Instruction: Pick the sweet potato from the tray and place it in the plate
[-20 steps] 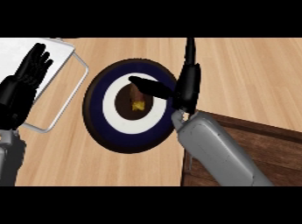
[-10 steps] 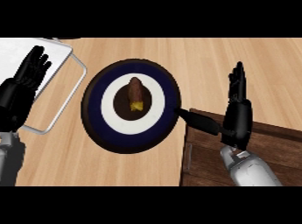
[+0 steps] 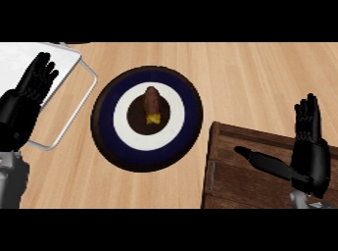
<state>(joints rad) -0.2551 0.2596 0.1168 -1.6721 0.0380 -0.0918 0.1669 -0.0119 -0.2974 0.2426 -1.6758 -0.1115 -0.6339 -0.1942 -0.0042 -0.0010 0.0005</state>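
We see the sweet potato (image 3: 152, 105) lying at the plate's (image 3: 110, 142) centre, long axis running top-to-bottom of the view, narrow end up. The tray (image 3: 64, 68) is just right of the plate. Left hand (image 3: 21, 106) rests over the white thing with the metal handle, fingers straight, together. Right hand (image 3: 306, 147), right of the plate, is over the dark wood tray (image 3: 236, 162), fingers straight, thumb out.

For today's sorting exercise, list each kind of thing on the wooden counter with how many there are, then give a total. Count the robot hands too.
Brown sweet potato: 1
Round dark blue and white plate: 1
White thing with metal handle: 1
Dark brown wooden tray: 1
Black robot hands, left and right: 2
Total: 6
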